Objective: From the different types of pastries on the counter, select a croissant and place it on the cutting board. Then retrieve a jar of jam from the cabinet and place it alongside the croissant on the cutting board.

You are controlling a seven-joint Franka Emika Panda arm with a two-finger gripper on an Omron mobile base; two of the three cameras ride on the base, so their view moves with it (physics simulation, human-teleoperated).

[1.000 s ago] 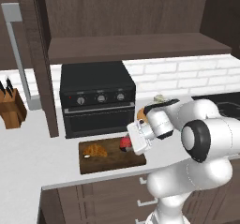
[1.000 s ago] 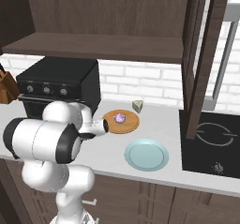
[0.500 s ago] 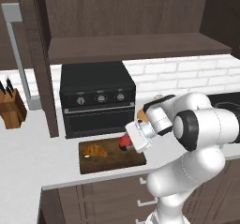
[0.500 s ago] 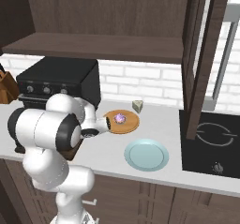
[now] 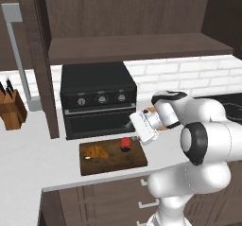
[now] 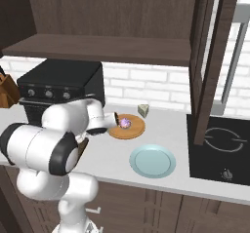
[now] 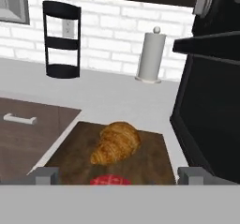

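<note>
1. The jar [image 5: 125, 143] is standing upright on the board [image 5: 112, 156], just right of the croissant [image 5: 96, 151], which is lying nearer the board's left end. Both are sitting on the table [image 5: 28, 160] in front of the black oven [image 5: 98, 102].
2. The tool [image 7: 110, 175] is hanging just right of the jar and slightly above it, with its two tips spread wide on either side and touching nothing, so it is standing open and empty.
3. The jar is looking small, squat and rigid, probably fairly light but smooth and breakable; I would be taking it across its round sides, below the red lid, with a firm squeeze.
4. The croissant is looking light, soft and flaky; a gentle pinch across its thick middle would be suiting it, since a hard one would be crushing the crust.
5. Counting: one croissant, one jar, one board, one pink frosted pastry [image 6: 125, 123] sitting on one round wooden plate [image 6: 133, 131], and one pale blue plate [image 6: 152, 161] lying bare nearer the table's front edge.
6. Judging by how things are lying, both items are seeming placed.
</note>
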